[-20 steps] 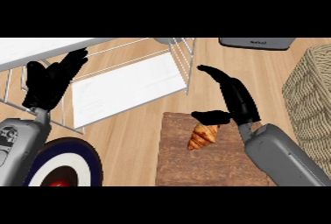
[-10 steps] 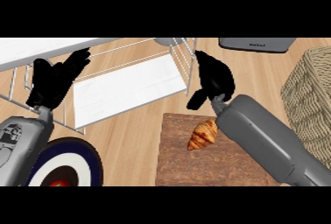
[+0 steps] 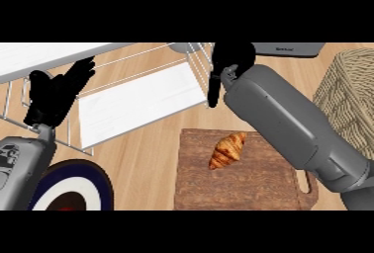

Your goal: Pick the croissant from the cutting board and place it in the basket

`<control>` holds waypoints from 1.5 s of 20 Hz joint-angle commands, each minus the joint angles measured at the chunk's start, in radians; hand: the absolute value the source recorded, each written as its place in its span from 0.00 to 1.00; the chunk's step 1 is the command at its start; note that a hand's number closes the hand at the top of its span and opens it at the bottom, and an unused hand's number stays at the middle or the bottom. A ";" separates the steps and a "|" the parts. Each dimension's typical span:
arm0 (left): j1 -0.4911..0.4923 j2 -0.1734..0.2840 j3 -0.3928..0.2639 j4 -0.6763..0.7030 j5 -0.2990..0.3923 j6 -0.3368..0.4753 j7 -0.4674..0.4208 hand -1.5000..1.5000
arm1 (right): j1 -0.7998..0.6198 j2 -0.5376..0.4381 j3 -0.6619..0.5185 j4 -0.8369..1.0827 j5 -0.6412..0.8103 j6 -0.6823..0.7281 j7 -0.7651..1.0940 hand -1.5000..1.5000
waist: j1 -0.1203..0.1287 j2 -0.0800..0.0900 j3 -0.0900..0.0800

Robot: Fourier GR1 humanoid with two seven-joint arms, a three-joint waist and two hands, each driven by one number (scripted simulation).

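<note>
The croissant (image 3: 228, 150) lies unheld on the brown cutting board (image 3: 219, 190), near its upper middle, with the woven basket (image 3: 352, 94) well apart at the right edge. The right hand (image 3: 228, 62) hangs above the board near the wire rack (image 3: 139, 94), its thumb pointing down and fingers pointing up, relaxed and clasping nothing. The left hand (image 3: 55, 91) rests at the left with fingers spread upward, beside a blue-rimmed plate (image 3: 80, 185).
</note>
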 commanded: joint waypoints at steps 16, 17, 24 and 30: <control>0.242 -0.050 0.115 -0.024 0.052 0.059 -0.013 0.50 | -0.171 0.108 -0.116 0.017 -0.195 0.082 0.174 0.00 | -0.108 -0.006 -0.027; 0.205 -0.040 0.138 -0.033 0.060 0.072 0.022 0.50 | -0.123 0.124 -0.083 -0.003 -0.182 0.078 0.163 0.00 | -0.118 -0.007 -0.026; 0.227 -0.056 0.147 -0.032 0.050 0.070 -0.005 0.50 | 0.028 0.091 -0.016 -0.112 -0.095 -0.003 0.092 0.00 | -0.137 -0.001 -0.026; 0.243 -0.061 0.151 -0.047 0.045 0.057 -0.018 0.50 | 0.173 0.090 0.014 -0.182 -0.003 -0.127 0.035 0.00 | -0.125 0.004 -0.026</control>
